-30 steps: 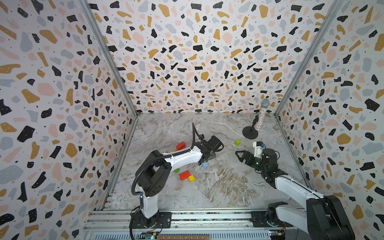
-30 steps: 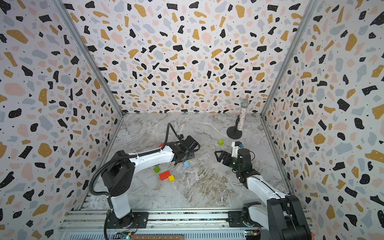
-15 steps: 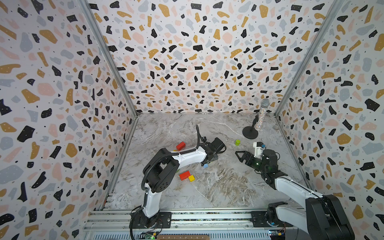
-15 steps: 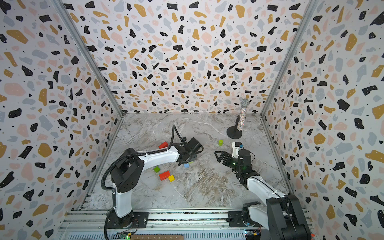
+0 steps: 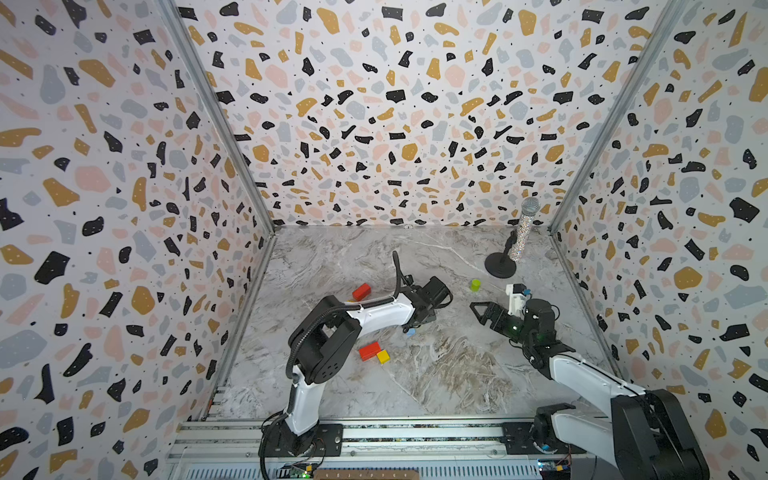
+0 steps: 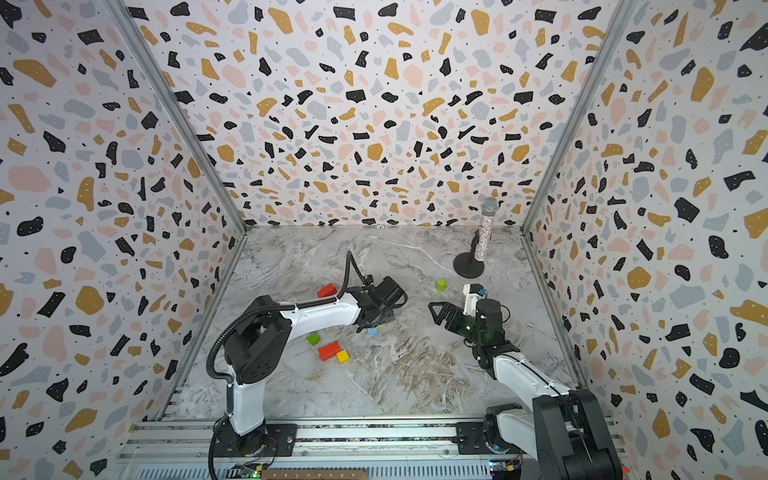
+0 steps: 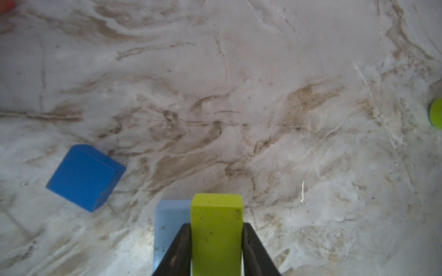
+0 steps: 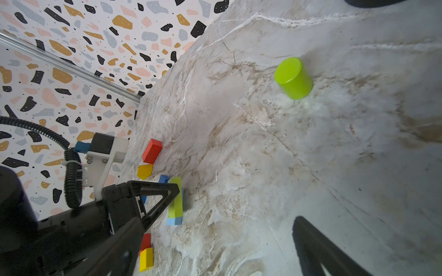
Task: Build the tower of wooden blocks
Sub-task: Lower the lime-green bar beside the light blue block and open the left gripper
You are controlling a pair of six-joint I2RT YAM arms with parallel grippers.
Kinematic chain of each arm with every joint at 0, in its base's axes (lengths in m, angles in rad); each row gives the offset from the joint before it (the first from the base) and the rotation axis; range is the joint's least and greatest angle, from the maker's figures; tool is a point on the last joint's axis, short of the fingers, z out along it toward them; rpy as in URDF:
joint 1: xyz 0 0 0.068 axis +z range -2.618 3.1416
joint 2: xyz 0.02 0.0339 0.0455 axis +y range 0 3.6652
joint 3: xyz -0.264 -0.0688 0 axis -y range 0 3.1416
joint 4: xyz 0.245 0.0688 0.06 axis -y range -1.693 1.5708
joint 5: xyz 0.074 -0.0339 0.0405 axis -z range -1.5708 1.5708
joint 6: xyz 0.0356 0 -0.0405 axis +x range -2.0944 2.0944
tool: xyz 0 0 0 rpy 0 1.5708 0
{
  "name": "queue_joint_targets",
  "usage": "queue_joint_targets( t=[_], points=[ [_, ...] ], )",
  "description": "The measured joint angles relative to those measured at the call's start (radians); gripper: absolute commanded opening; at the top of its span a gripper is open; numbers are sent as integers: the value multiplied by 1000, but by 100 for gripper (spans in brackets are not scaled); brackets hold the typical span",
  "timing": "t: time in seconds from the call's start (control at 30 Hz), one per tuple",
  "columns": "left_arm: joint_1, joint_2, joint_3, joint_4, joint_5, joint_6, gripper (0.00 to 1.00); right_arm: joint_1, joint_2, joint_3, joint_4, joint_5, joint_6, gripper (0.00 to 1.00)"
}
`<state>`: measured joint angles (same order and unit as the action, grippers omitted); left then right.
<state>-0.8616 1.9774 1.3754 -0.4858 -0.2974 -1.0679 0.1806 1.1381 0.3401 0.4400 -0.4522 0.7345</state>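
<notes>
Pinching the lime-green brick (image 7: 216,212) on edge, overlapping the light blue block (image 7: 171,215) left of centre, the left gripper (image 7: 216,227) could tip it on release (narrow footing, off-centre). The right gripper (image 8: 218,222) hangs spread wide at the right.

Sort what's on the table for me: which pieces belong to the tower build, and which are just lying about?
For the tower: green brick in the left gripper, light blue block, dark blue block, green cylinder, far red brick, near red brick, yellow cube, second yellow block, green cube.

Just lying about: glittery microphone on its black stand.
</notes>
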Motion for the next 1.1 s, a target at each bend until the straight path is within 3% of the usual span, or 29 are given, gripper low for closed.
queue_joint_targets(
  t=[0.33,0.67,0.77,0.83,1.1],
  points=[
    [-3,6,4,0,1,0,36,0,0,-5,2,-1,1,99],
    [-6,-1,13,-18,-20,11,61,2,3,-6,19,-19,-11,98],
    [-6,-37,13,-39,-42,22,62,3,18,-6,18,-35,-30,85],
    [-6,-94,-4,-34,-52,30,62,10,37,-1,8,-48,-54,69],
    [-3,-362,-254,79,-51,34,60,95,146,158,-102,-69,-151,21]
  ],
)
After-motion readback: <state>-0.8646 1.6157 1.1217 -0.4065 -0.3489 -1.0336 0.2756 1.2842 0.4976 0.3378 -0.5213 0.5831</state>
